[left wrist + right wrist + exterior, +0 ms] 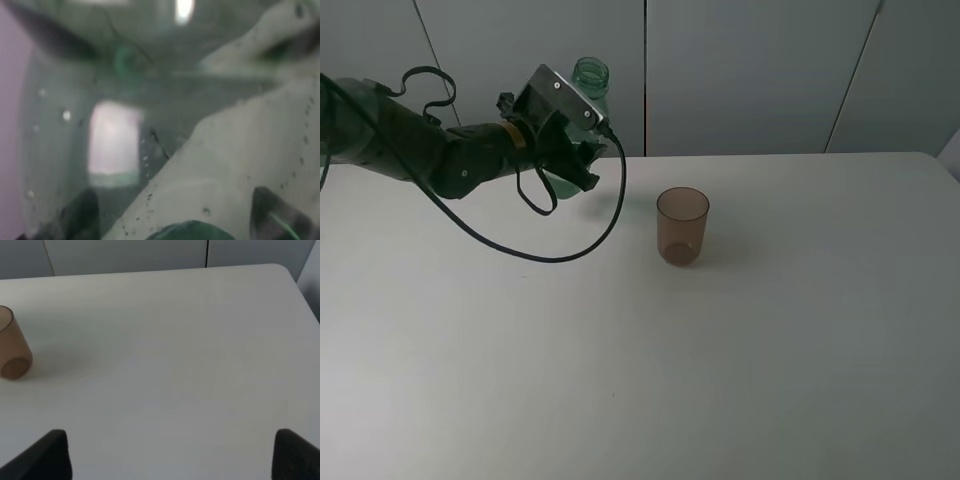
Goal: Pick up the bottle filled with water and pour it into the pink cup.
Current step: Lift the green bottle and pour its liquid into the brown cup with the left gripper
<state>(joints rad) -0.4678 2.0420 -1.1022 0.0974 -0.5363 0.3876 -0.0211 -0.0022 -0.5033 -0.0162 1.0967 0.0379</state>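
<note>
The green transparent bottle point(590, 80) is held up over the back left of the white table point(720, 380), its open neck showing above my left gripper point(582, 165). The left gripper's jaws sit on either side of the bottle's body and appear shut on it. In the left wrist view the bottle point(150, 100) fills the frame, blurred, with a dark fingertip in each lower corner. The pink cup point(682, 225) stands upright to the right of the bottle, apart from it. It also shows in the right wrist view point(12, 347). My right gripper point(170, 455) is open and empty, far from the cup.
A black cable point(560, 255) hangs from the left arm and loops low over the table between the arm and the cup. Grey wall panels point(750, 70) stand just behind the table's back edge. The right arm is outside the exterior view.
</note>
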